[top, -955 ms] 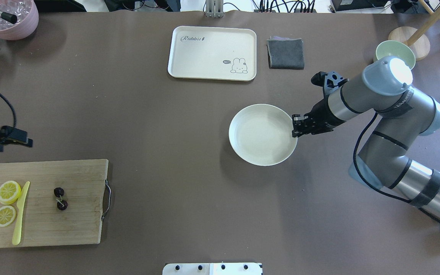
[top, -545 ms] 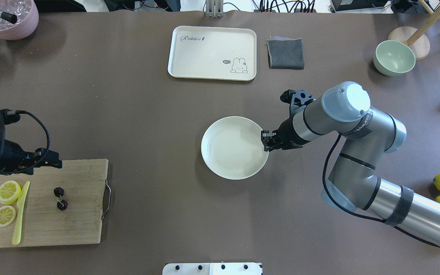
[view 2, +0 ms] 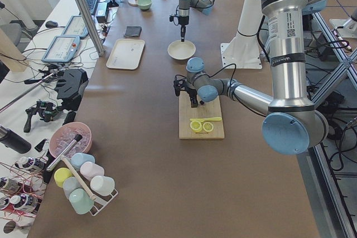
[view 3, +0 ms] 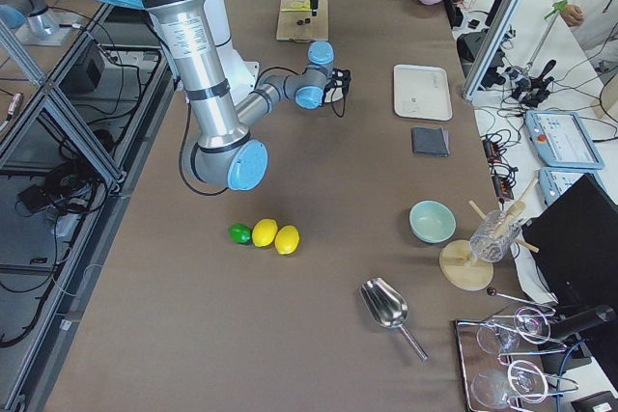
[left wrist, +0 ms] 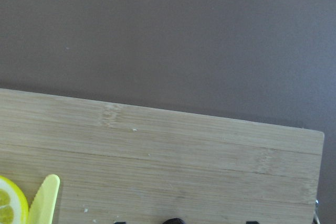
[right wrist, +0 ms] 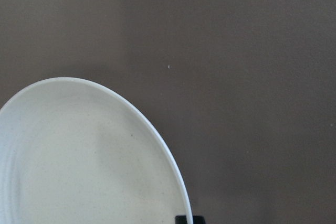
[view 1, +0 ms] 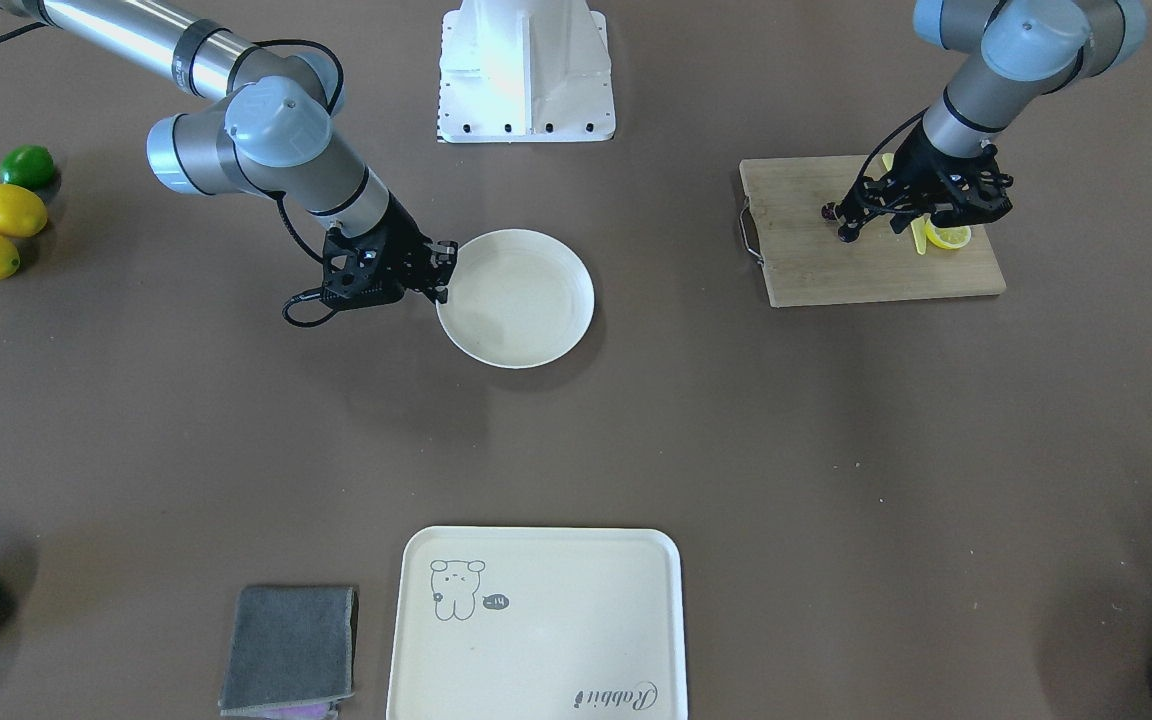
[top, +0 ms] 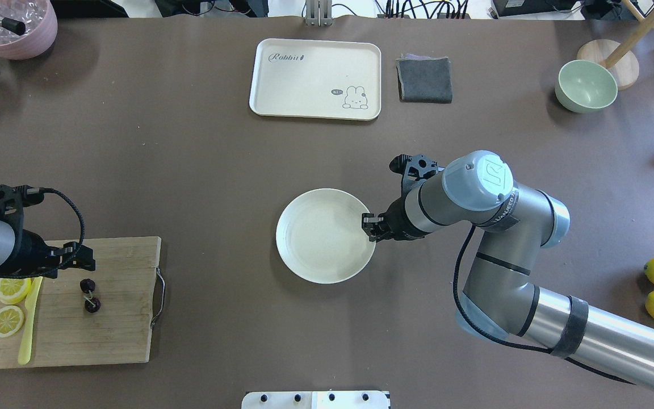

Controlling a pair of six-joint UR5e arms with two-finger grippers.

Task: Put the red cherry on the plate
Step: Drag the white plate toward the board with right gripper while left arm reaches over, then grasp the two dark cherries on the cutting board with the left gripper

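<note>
Overhead: red cherry [top: 89, 295] lying on cutting board [top: 122, 329], lower left of frame, just below left gripper [top: 83, 257], jaws apart. Front-facing: cherry in plain view at that gripper's fingertips. Plate [top: 315, 238] at frame centre on worktop [top: 202, 170], well apart from board. Right gripper [top: 369, 225] clamped on plate's right rim. Right wrist view alone shows a dark fingertip [right wrist: 189, 219] at rim.

Bright, even overhead light. Soft shadows fall beside the plate [top: 321, 238] and cutting board [top: 122, 324]. The 2 wrist views look slightly soft.
</note>
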